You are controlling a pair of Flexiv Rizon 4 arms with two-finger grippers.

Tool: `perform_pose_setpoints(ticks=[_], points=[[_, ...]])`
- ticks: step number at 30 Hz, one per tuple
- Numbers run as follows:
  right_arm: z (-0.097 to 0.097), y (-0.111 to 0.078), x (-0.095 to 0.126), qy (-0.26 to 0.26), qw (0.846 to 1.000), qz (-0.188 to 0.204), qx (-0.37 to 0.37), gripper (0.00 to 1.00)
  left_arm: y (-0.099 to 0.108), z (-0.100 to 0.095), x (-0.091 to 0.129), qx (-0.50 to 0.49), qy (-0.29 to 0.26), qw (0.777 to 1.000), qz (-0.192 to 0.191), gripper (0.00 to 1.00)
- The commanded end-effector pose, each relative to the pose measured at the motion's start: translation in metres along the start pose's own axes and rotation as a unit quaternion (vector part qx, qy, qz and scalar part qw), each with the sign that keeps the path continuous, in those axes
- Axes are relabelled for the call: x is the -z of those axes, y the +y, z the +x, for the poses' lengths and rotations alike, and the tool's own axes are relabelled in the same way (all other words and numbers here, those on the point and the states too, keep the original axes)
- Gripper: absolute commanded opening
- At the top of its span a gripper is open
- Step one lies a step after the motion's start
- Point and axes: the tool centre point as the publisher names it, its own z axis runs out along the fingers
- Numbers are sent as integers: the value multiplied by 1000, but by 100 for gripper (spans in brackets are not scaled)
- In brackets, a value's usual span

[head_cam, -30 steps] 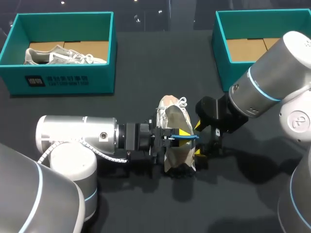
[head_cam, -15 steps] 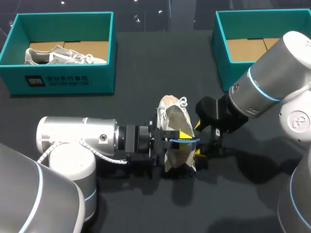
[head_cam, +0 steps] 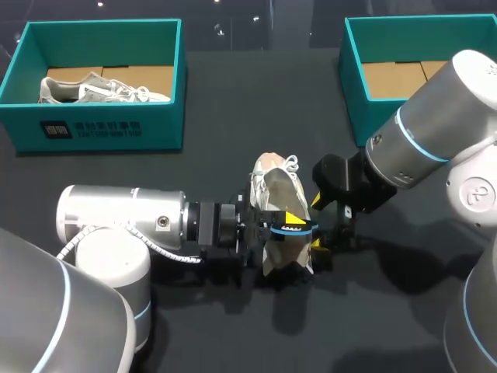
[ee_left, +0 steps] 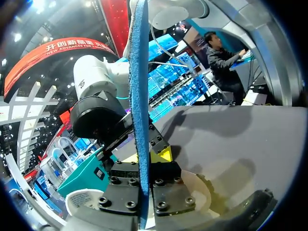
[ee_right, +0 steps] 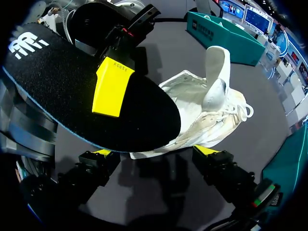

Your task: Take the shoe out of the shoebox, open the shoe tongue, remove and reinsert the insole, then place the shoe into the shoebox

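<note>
Reinserting the insole is judged the step in hand. A flat black foam insole with a blue underside [ee_right: 62, 86] is clamped edgewise in the left pincer [head_cam: 295, 224], close over the white lace-up shoe [ee_right: 211, 115] on the dark table [head_cam: 233, 101]. The right pincer [ee_right: 155, 152] straddles the shoe; it is open and does not grip. Next, the insole must be angled into the shoe's opening. Beyond stands the empty teal cardboard shoebox [head_cam: 357, 85].

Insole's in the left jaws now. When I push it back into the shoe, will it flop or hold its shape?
Probably holds its shape: the insole stands straight out from the left jaws with no droop. It looks thin, so it may bend if its tip catches in the shoe. Likely light.
</note>
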Motion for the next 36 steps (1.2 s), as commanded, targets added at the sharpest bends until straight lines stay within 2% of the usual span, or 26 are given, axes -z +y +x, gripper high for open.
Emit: perform_pose_setpoints(ticks=[1, 23, 32, 36], points=[[1, 0, -1, -1, 1000, 0, 0, 100, 6, 0, -3, -6, 1, 1000, -1, 0], [1, 0, -1, -1, 1000, 0, 0, 100, 24, -2, -3, -41, -4, 999, -23, 0], [1, 0, -1, -1, 1000, 0, 0, 100, 19, -1, -2, -56, -7, 998, -15, 0], [1, 0, -1, -1, 1000, 0, 0, 100, 25, -4, -3, -55, -8, 998, -18, 0]])
